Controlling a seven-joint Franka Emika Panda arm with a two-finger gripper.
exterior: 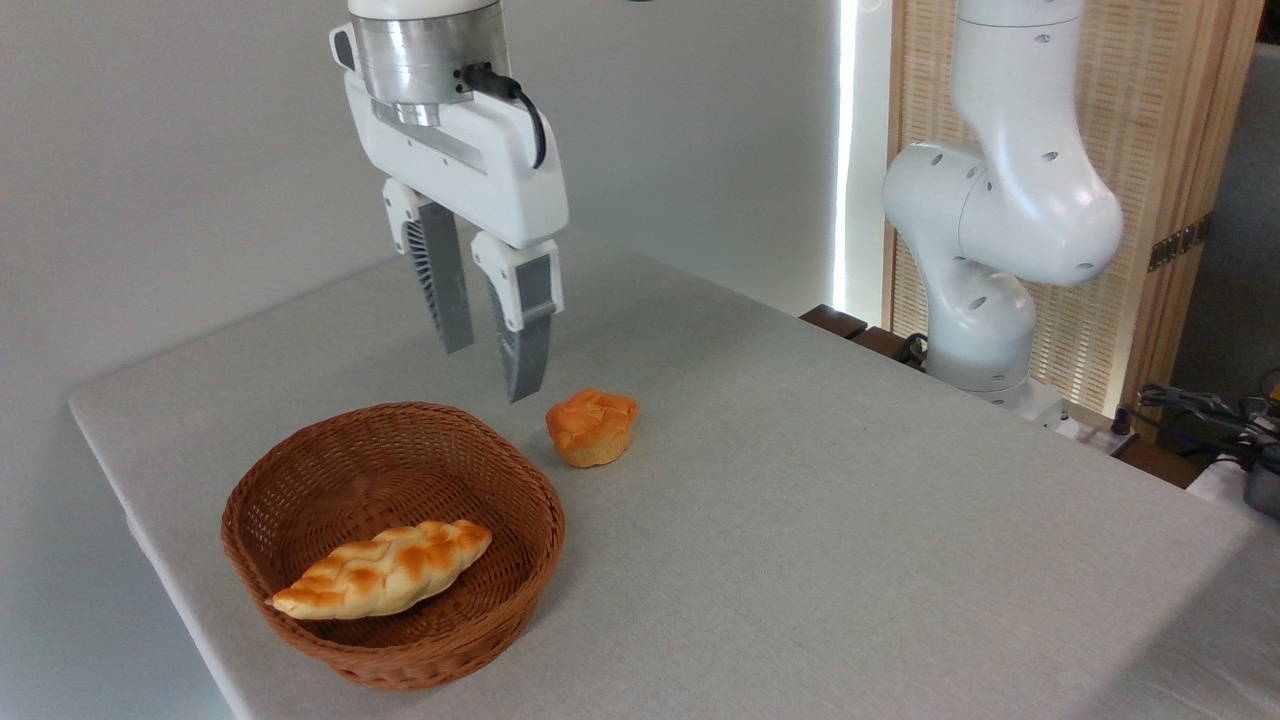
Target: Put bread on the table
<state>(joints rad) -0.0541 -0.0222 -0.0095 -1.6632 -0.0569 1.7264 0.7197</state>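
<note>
The bread (383, 569) lies slantwise inside the wicker basket (300, 480) near the worktop's (850, 520) front left edge. Just beyond the basket sits a small orange bun (592, 426). Above the basket's far rim hang the fingers (445, 290), fully spread, holding and touching nothing. Bare worktop stretches to the right.

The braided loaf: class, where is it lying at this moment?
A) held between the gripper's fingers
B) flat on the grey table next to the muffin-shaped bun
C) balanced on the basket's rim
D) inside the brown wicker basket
D: the braided loaf lies on the floor of the wicker basket, while the gripper hangs open and empty above the basket's far rim, and the bun sits alone on the table.
</note>
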